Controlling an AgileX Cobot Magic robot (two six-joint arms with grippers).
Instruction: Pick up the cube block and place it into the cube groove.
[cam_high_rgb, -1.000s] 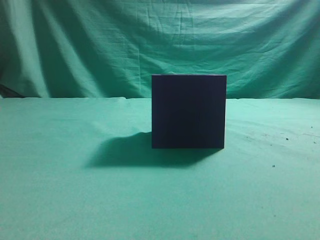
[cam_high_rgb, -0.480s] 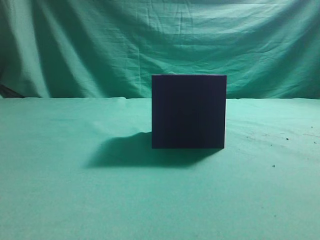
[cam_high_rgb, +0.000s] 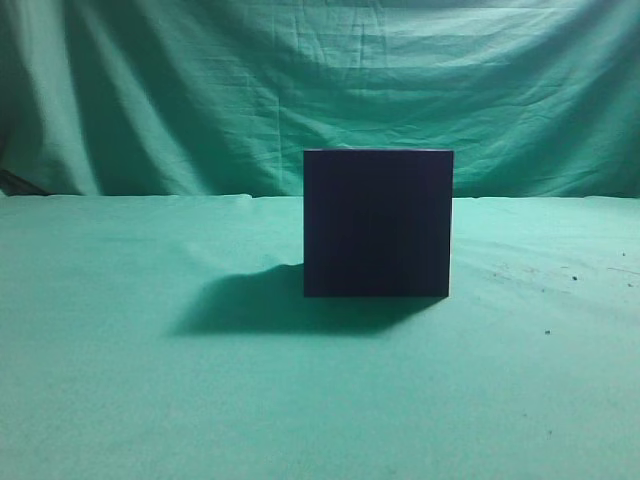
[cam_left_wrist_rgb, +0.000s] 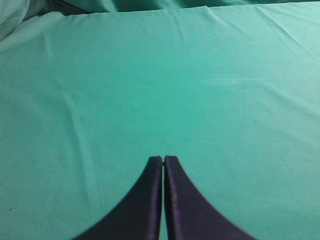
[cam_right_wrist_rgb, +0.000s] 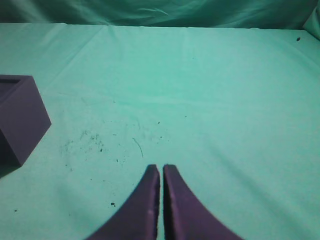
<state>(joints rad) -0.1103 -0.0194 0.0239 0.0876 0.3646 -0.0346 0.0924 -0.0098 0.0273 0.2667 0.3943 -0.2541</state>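
Note:
The cube groove (cam_high_rgb: 378, 222) is a big near-black box with a plain square front, standing at the middle of the green cloth table. It also shows at the left edge of the right wrist view (cam_right_wrist_rgb: 20, 120), where part of a rimmed top shows. The cube block is not in view in any frame. My left gripper (cam_left_wrist_rgb: 163, 159) is shut and empty above bare green cloth. My right gripper (cam_right_wrist_rgb: 161, 167) is shut and empty over the cloth, to the right of the box and well apart from it. Neither gripper shows in the exterior view.
The green cloth (cam_high_rgb: 120, 400) covers the table and hangs as a backdrop behind it. The box casts a shadow (cam_high_rgb: 250, 305) to its left. Small dark specks (cam_right_wrist_rgb: 90, 140) lie on the cloth between the box and my right gripper.

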